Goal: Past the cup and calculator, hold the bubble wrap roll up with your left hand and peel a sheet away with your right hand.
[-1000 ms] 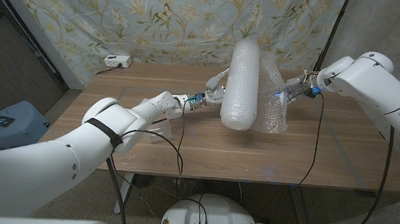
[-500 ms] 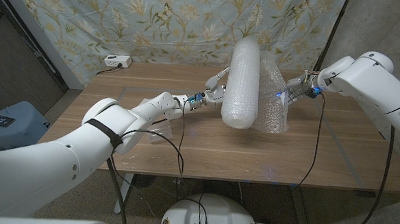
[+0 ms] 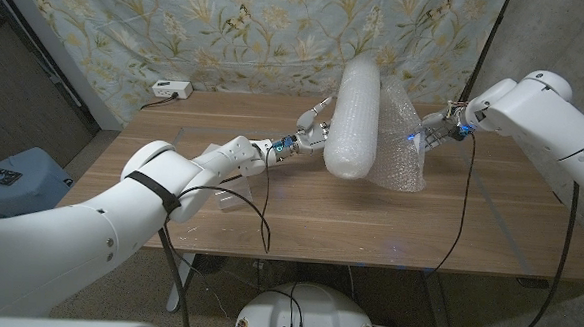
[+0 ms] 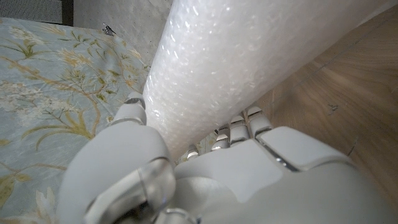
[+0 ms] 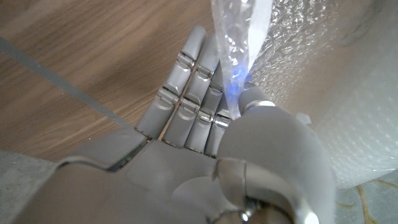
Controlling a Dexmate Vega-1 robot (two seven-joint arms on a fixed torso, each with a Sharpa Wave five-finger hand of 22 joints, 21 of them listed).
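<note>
- The left hand (image 3: 312,133) grips the bubble wrap roll (image 3: 356,117) from its side; in the left wrist view its fingers (image 4: 239,127) wrap round the roll, which is lifted above the wooden table (image 3: 270,207) and tilted.
- The right hand (image 3: 432,131) pinches the loose sheet (image 3: 401,144) between thumb and fingers (image 5: 186,93); the sheet hangs between this hand and the roll.
- To peel well, I judge the left hand should keep the roll steady and clear of the table while the right draws the sheet evenly away from it.
- A slipping pinch is the likely risk: the plastic looks slick.
</note>
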